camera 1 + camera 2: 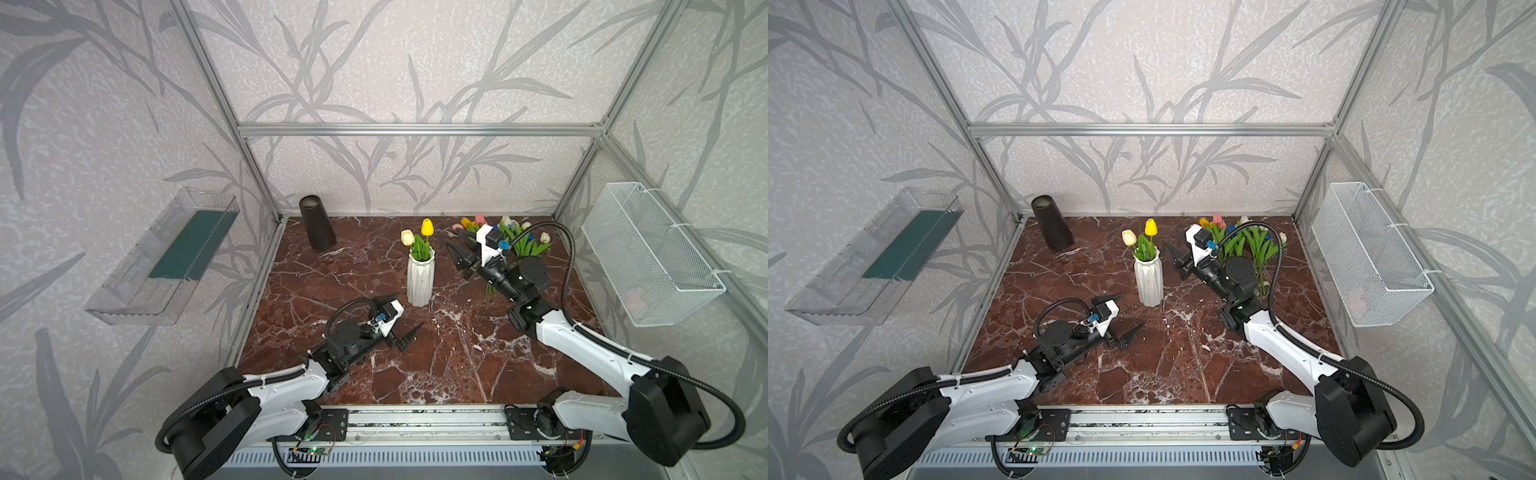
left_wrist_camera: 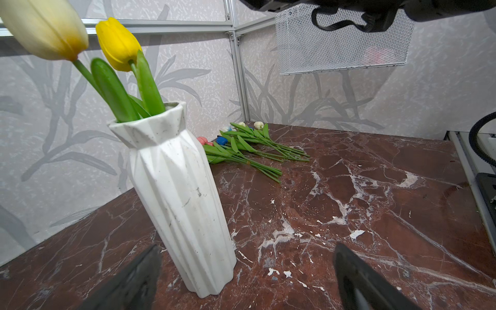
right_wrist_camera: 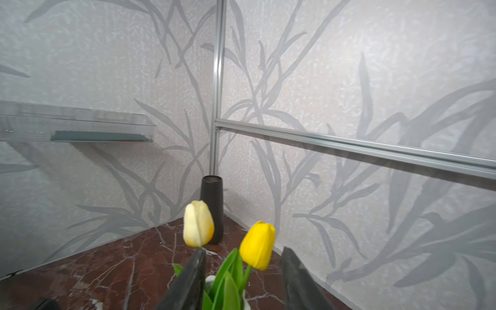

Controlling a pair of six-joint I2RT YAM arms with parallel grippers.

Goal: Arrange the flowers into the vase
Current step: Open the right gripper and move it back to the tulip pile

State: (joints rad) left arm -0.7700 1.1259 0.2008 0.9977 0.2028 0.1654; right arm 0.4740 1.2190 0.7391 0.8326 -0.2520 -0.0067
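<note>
A white ribbed vase (image 1: 420, 282) (image 1: 1148, 284) (image 2: 182, 201) stands mid-table and holds a yellow flower (image 1: 427, 227) (image 3: 257, 245) and a cream flower (image 1: 407, 237) (image 3: 198, 224). More flowers (image 1: 524, 245) (image 2: 249, 150) lie in a pile at the back right, partly hidden by the right arm in both top views. My right gripper (image 1: 453, 253) (image 1: 1172, 257) (image 3: 243, 251) hangs just right of the vase's flowers, open, holding nothing. My left gripper (image 1: 409, 311) (image 1: 1133, 309) (image 2: 247, 248) rests low in front of the vase, wide open and empty.
A black vase (image 1: 318, 224) (image 3: 212, 206) stands at the back left corner. A clear shelf (image 1: 166, 257) hangs on the left wall and a white wire basket (image 1: 648, 249) on the right wall. The table (image 1: 415, 370) is red-brown marble.
</note>
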